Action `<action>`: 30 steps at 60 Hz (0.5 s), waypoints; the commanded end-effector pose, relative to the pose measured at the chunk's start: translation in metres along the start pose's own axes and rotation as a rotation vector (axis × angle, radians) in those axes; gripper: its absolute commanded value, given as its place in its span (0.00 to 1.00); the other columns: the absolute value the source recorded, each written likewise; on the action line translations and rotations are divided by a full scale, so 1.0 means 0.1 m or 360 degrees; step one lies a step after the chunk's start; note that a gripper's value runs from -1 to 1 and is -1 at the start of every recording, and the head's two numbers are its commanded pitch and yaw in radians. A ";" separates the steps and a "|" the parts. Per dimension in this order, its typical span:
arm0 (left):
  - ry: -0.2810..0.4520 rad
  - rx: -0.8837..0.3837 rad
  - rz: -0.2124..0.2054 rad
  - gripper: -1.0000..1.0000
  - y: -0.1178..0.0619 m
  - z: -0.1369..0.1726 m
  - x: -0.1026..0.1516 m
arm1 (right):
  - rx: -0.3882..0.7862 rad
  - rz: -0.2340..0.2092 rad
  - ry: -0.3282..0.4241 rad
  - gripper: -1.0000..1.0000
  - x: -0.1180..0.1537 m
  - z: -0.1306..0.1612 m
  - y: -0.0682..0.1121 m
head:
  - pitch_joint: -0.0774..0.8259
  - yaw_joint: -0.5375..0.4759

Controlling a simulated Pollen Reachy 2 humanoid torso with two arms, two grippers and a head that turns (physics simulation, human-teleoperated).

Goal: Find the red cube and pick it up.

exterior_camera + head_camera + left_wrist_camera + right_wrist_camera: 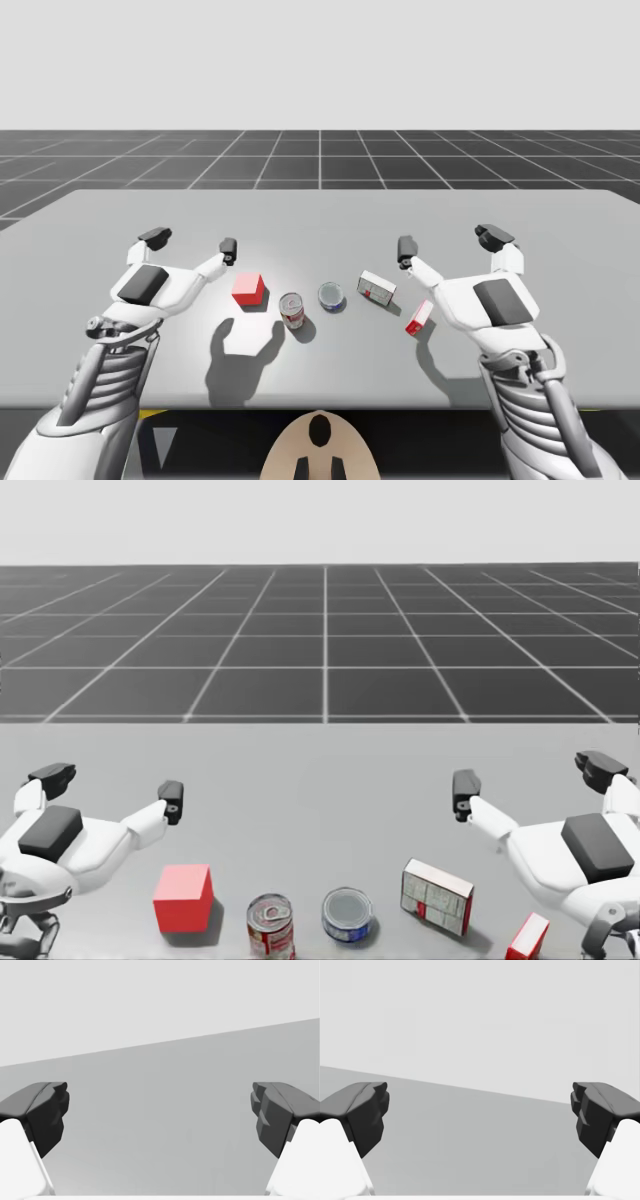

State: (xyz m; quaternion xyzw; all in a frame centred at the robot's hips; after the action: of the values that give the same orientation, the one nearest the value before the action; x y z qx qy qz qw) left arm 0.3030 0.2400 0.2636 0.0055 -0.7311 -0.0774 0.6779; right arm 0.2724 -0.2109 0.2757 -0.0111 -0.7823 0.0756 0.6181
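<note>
High view, simulated tabletop: I have both arms out over the grey counter (320,215). The red cube (248,289) sits on its left half, flat on the surface and untouched. My left tool (192,244) hovers with its two fingers spread wide. The cube lies just to the near right of that tool's inner fingertip, close to it but apart, and outside the gap between the fingers rather than in it. From the head camera the cube appears nearer to me than that same fingertip, beside the white body of my left hand. The left wrist view looks out between the splayed fingers onto plain counter surface.

The cube is the leftmost in a loose row of things. Just to its right and a little nearer stands a red-and-white can (292,310), then a short blue can (332,296), then a white box (376,288) with red marking. At the right end a small red box (419,317) stands close beside my right hand. My right tool (449,243) is likewise spread wide, well apart from the cube, with the cans and the white box lying between them. The right wrist view shows its fingers parted over plain counter.
</note>
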 end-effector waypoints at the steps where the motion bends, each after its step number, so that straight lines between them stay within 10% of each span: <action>1: 0.0000 0.0005 -0.0002 0.00 0.00 0.00 0.00 | -0.0001 -0.0003 0.0003 0.00 -0.01 0.00 0.00 | 0.50 0.55; 30: 0.0005 0.0003 -0.0018 0.00 0.00 -0.01 0.00 | 0.0039 -0.0018 0.0040 0.00 -0.01 -0.01 0.02 | 0.78 0.75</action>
State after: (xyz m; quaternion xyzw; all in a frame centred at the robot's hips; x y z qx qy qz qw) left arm 0.3037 0.2400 0.2639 0.0096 -0.7306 -0.0791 0.6782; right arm 0.2732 -0.2099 0.2749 -0.0052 -0.7765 0.0805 0.6249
